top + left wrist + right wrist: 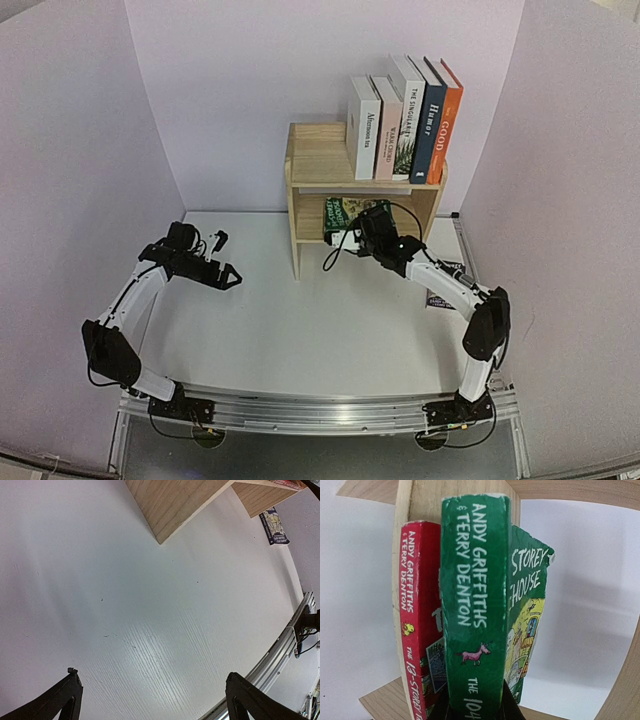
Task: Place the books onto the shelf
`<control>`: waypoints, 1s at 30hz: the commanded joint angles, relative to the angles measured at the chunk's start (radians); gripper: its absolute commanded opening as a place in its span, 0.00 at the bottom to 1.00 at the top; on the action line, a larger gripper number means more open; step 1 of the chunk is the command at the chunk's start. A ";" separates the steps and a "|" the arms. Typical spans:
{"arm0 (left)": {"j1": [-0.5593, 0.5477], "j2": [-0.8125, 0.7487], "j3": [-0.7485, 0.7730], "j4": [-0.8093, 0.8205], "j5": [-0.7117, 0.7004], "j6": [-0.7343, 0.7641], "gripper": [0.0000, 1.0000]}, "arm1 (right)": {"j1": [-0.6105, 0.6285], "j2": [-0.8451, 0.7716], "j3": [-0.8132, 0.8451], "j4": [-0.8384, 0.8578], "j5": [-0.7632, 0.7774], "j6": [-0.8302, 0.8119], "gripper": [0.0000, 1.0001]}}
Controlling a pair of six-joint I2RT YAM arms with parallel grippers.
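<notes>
Green paperback (475, 605), pinched at its spine by the right claw (476, 706), stands in the lower tier of the shelf (320, 160) at twelve o'clock, beside a red paperback (417, 615). Released unsupported, it could topple toward three o'clock. Left claw (152, 695) hangs spread at nine o'clock.

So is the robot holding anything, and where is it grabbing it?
The right gripper pinches the green book at its spine's end; left gripper holds nothing.
</notes>
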 commanded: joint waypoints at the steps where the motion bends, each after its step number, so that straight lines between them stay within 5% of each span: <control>1: 0.000 -0.020 0.004 0.020 0.017 0.004 1.00 | -0.011 0.007 0.040 -0.033 -0.008 0.028 0.24; 6: -0.001 -0.018 0.001 0.018 0.021 0.008 1.00 | -0.011 -0.004 0.058 -0.058 -0.015 0.036 0.39; 11: 0.000 -0.017 0.000 0.018 0.029 0.012 1.00 | -0.011 -0.016 0.068 -0.098 -0.029 0.047 0.72; 17: -0.001 -0.018 -0.003 0.018 0.035 0.015 1.00 | -0.011 -0.029 0.086 -0.179 -0.053 0.062 0.90; 30: -0.001 -0.022 -0.013 0.017 0.039 0.017 1.00 | -0.011 -0.022 0.171 -0.319 -0.137 0.189 0.67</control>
